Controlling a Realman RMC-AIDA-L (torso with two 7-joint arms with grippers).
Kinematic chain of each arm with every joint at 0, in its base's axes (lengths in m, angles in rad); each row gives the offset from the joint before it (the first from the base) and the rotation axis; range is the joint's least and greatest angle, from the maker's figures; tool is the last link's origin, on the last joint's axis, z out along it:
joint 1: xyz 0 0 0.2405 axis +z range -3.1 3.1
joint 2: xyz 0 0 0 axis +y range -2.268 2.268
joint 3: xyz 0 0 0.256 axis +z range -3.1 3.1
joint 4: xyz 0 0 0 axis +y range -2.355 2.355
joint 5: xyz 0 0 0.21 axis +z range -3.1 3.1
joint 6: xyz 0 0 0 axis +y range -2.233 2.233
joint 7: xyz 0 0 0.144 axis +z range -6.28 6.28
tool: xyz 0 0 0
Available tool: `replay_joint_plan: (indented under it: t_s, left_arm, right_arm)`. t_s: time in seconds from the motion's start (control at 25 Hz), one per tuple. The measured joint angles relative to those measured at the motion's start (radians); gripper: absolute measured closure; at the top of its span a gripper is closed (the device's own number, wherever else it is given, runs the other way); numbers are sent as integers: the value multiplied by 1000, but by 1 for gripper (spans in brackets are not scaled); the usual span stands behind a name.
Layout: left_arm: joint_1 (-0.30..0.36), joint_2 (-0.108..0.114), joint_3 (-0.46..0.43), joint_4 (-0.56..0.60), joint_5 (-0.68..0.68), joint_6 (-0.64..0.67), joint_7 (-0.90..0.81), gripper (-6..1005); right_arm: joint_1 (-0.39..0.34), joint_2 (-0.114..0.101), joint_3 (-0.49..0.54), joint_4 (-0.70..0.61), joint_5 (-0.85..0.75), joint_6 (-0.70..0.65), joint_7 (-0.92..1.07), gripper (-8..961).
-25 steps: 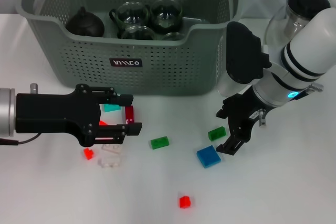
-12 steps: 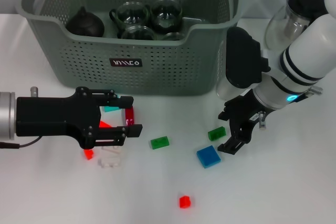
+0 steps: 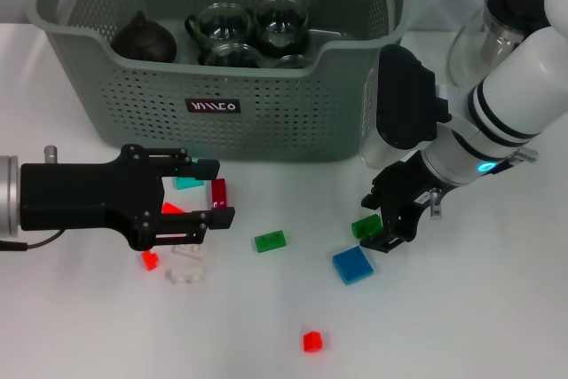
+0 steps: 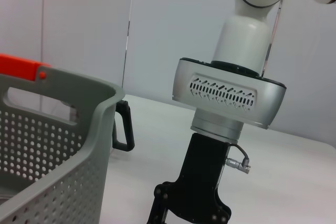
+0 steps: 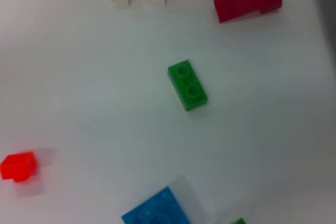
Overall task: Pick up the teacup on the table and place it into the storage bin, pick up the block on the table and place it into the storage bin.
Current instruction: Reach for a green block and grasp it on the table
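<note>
The grey-green storage bin (image 3: 213, 108) stands at the back and holds several glass teacups (image 3: 282, 24) and a dark teapot. Another glass teacup (image 3: 486, 37) stands on the table right of the bin, partly behind my right arm. My left gripper (image 3: 213, 191) is held above the table at the left, open, its fingers on either side of a dark red block (image 3: 218, 193) in the head view. A teal block (image 3: 188, 182) lies just beside that block. My right gripper (image 3: 382, 220) hangs open over a green block (image 3: 364, 225). A second green block (image 5: 187, 85) lies mid-table.
Loose on the table are a blue block (image 3: 353, 264), a small red block (image 3: 311, 341), another red piece (image 3: 149, 260) and white blocks (image 3: 185, 268). The bin's wall (image 4: 63, 156) fills one side of the left wrist view, with a black handle (image 4: 124, 127) beyond it.
My left gripper has hardly moved. My right gripper has shifted slightly left, closer over the green block.
</note>
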Motion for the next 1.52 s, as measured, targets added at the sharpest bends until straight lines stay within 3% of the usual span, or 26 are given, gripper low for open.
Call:
replay_joint_plan:
  t_s: [0.16,0.4,1.16,1.52]
  left_arm:
    - [1,0,-3,-2,0,1,6,349]
    - [1,0,-3,-9,0,-3,11,349]
    - [4,1,-27,-19,0,4,21,350]
    - [7,0,-27,-19,0,4,21,351]
  right_arm:
    - [-4,1,-2,1,5,13,0,329]
    - [-4,1,-4,11,11,20,-3,328]
    - [1,-2,-28,26,38,13,2,503]
    - [-1,-4,-29,26,36,7,14,645]
